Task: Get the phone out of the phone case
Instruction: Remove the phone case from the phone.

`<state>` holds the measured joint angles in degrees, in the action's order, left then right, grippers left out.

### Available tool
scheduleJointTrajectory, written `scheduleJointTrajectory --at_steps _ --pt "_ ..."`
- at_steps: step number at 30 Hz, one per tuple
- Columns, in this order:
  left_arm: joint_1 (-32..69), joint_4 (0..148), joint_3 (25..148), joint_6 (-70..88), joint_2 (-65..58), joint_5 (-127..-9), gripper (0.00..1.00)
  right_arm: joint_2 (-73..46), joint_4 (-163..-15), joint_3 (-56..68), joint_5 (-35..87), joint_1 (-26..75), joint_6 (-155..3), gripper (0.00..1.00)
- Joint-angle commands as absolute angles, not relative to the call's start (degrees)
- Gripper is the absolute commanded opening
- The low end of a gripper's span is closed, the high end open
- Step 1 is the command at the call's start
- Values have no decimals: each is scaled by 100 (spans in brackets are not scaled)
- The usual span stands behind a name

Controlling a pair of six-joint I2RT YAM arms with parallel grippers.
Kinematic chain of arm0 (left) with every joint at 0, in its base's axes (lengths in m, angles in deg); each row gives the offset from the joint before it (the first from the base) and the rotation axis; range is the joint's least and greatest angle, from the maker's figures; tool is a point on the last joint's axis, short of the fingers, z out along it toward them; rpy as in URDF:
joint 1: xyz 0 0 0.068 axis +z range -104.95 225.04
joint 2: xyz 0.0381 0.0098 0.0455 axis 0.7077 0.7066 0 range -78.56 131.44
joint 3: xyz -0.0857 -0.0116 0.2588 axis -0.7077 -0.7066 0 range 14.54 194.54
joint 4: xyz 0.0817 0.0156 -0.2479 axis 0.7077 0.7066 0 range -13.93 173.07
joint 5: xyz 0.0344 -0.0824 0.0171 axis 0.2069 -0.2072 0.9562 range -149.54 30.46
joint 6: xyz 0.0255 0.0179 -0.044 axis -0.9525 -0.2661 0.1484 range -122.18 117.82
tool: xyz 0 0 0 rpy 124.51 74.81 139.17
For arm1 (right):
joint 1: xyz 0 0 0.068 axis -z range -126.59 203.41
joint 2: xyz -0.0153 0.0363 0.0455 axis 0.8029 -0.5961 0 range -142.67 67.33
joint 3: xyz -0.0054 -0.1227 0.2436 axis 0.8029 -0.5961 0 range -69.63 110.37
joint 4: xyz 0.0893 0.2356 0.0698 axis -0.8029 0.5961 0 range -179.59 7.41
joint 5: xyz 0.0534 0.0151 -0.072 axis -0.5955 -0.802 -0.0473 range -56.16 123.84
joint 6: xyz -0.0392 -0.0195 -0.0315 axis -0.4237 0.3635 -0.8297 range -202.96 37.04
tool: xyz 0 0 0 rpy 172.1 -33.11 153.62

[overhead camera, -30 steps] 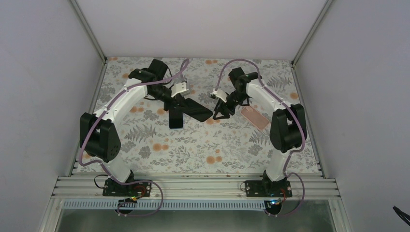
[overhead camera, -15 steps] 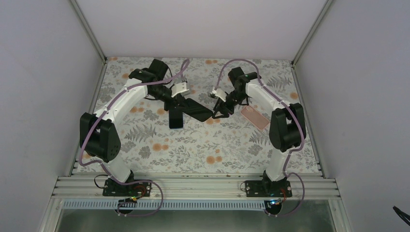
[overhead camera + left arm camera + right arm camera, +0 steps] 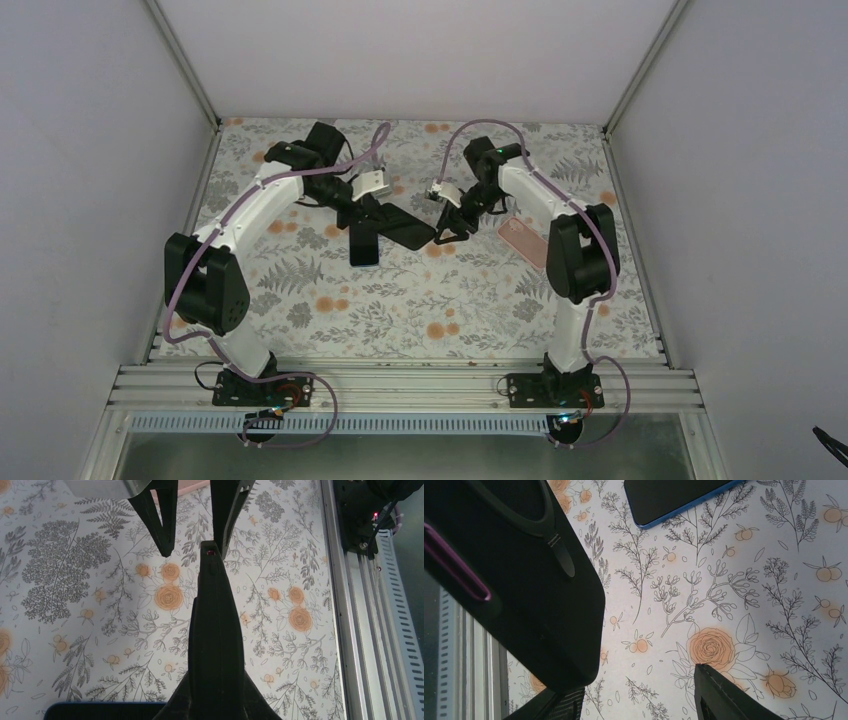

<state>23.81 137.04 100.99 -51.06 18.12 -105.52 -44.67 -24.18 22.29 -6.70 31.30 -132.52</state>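
My left gripper (image 3: pixel 368 212) (image 3: pixel 216 700) is shut on a black phone case (image 3: pixel 405 228) (image 3: pixel 215 630) and holds it edge-on well above the mat. I cannot tell from these views whether the phone sits inside it. The case's far tip points at my right gripper (image 3: pixel 447 232) (image 3: pixel 195 555). That gripper (image 3: pixel 639 700) is open, its fingers either side of the tip without closing on it. In the right wrist view the case (image 3: pixel 524 590) fills the left side, close to the left finger.
A dark phone with a blue rim (image 3: pixel 363 245) (image 3: pixel 679 497) lies flat on the floral mat below the left gripper. A pink flat case-like piece (image 3: pixel 523 240) lies to the right, beside the right arm. White walls enclose the mat; a metal rail (image 3: pixel 360 630) runs along the near edge.
The right arm has shifted slightly left, its gripper still at the tip of the black case, with its jaws slightly narrower. The left arm and the case have stayed put.
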Motion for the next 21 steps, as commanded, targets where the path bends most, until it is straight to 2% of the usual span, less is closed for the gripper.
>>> scheduleJointTrajectory --at_steps 1,12,17,21 --pt "2282 14252 10334 -5508 1733 -11473 2 -4805 -2431 2730 -474 3099 -13318 54" --pt "2185 14956 10446 -6077 1864 -11780 2 -5202 -2249 3505 -124 3113 -13289 52" --pt "2167 14628 10336 -5869 1837 -11620 2 -5271 -2139 3716 -357 3102 -13273 52" --pt "2182 14194 10207 -5588 1774 -11387 2 -5025 -2135 3438 -491 3048 -13335 53"
